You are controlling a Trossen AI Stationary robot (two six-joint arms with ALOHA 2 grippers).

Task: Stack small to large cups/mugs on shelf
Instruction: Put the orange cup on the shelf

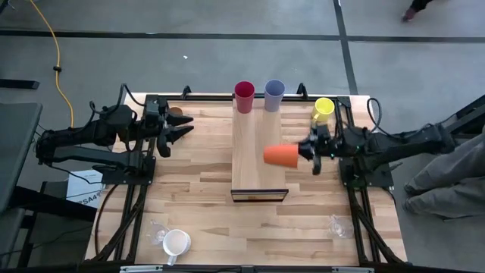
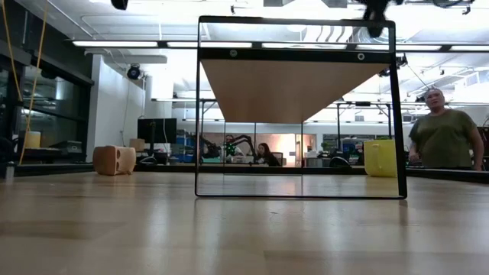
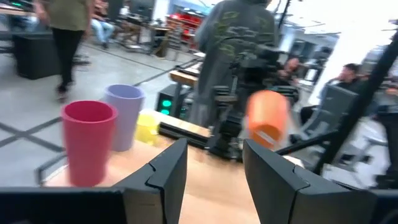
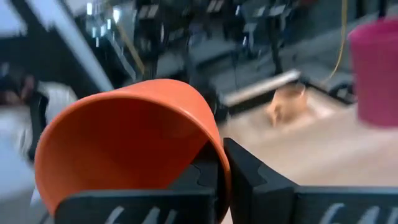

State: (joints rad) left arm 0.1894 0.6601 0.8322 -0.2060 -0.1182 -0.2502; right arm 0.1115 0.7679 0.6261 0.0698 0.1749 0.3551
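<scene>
The crimson tumbler (image 1: 244,96) and the lavender tumbler (image 1: 273,95) stand upright on the far end of the pale shelf board (image 1: 254,163). My right gripper (image 1: 309,150) is shut on the orange tumbler (image 1: 282,155), which it holds sideways over the shelf's right edge. The yellow mug (image 1: 323,110) stands on the table behind it. My left gripper (image 1: 180,129) is open and empty at the table's left, next to the tan wooden cup (image 1: 176,112). The white mug (image 1: 176,243) and two clear glasses (image 1: 157,231) (image 1: 339,224) stand near the front edge. My right gripper holds the orange tumbler by its rim (image 4: 214,158), one finger inside the mouth and one outside. The fingers come level from the table's right. The tumbler lies on its side, base toward the table's left, lifted clear above the shelf.
The shelf is a raised board on a thin black frame (image 2: 200,107), with open room under it. A person (image 2: 443,137) stands beyond the table's right, and others show in the left wrist view (image 3: 233,56). Bare tabletop lies on both sides of the shelf.
</scene>
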